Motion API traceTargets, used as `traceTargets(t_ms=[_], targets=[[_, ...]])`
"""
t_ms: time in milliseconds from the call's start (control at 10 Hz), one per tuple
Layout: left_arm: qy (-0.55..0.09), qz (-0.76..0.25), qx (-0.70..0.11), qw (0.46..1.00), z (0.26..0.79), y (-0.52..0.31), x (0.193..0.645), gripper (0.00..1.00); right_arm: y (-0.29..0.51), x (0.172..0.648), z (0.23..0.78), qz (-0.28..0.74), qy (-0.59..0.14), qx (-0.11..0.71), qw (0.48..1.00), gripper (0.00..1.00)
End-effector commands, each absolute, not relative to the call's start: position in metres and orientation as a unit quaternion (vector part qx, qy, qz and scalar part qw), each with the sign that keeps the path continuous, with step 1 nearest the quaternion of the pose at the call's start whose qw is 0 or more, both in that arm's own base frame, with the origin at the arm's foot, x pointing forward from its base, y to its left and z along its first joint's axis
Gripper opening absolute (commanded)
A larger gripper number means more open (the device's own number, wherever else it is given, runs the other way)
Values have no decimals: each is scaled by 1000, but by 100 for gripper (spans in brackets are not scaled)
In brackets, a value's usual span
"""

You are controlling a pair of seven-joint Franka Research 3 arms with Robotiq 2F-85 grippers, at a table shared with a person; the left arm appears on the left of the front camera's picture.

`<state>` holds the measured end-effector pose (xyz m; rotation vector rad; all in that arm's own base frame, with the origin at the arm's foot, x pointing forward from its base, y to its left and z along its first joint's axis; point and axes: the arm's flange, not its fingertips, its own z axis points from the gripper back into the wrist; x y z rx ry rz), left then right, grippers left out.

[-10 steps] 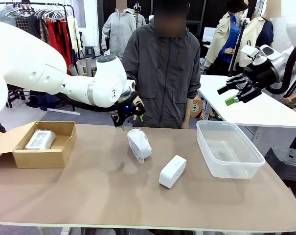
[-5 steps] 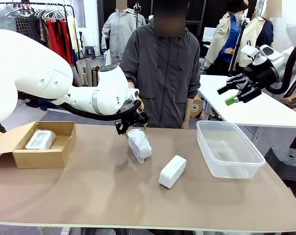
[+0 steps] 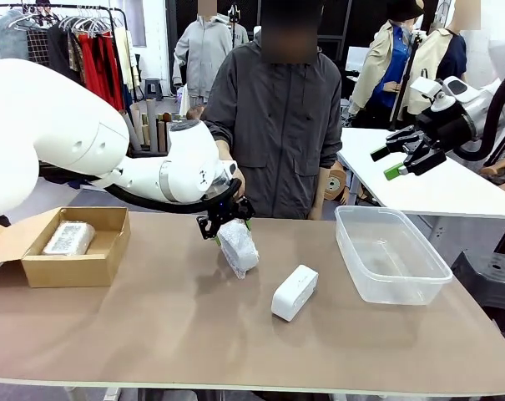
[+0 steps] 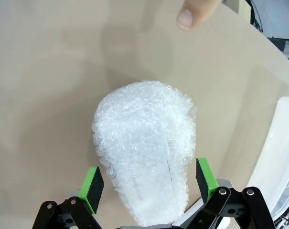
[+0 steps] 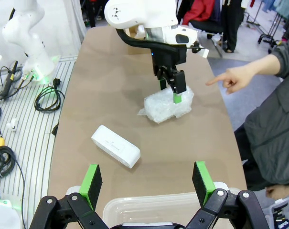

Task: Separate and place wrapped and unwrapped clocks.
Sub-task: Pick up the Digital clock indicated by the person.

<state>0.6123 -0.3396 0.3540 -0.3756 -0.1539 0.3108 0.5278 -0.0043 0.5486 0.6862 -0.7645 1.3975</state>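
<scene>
The left arm (image 3: 68,134) was stretched in from the left side of the desk (image 3: 152,334) to its far middle, wrist bent down. The left pincer (image 3: 225,224) was lowered, tips down, over the far end of a wrapped clock (image 3: 238,247). Its jaws were spread, and the green pads (image 4: 91,187) were set one on each side of the clock; whether they touched the wrap could not be told. That clock was lying near the middle of the far edge. The right pincer (image 3: 386,164) was held high toward the far right corner, above the tub (image 3: 352,251), jaws spread. A bare clock (image 3: 294,292) was seen at mid-desk, near the wrapped one but apart from it. A second wrapped clock (image 3: 68,238) was lying in the box (image 3: 110,267) at the left edge. A person's hand (image 5: 234,79) was pointed toward the wrapped clock from the far edge.
</scene>
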Motion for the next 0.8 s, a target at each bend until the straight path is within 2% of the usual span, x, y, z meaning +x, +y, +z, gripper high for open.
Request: traceTargets(t_ms=[0, 400, 700], targets=[[-64, 160, -195, 965, 349, -339, 616, 100, -4, 526, 550, 614, -338, 301, 647, 100], [-51, 162, -189, 967, 330, -340, 618, 100, -4, 526, 550, 614, -338, 301, 647, 100], [-60, 133, -176, 973, 324, -341, 616, 41, -4, 526, 550, 614, -338, 301, 647, 100]])
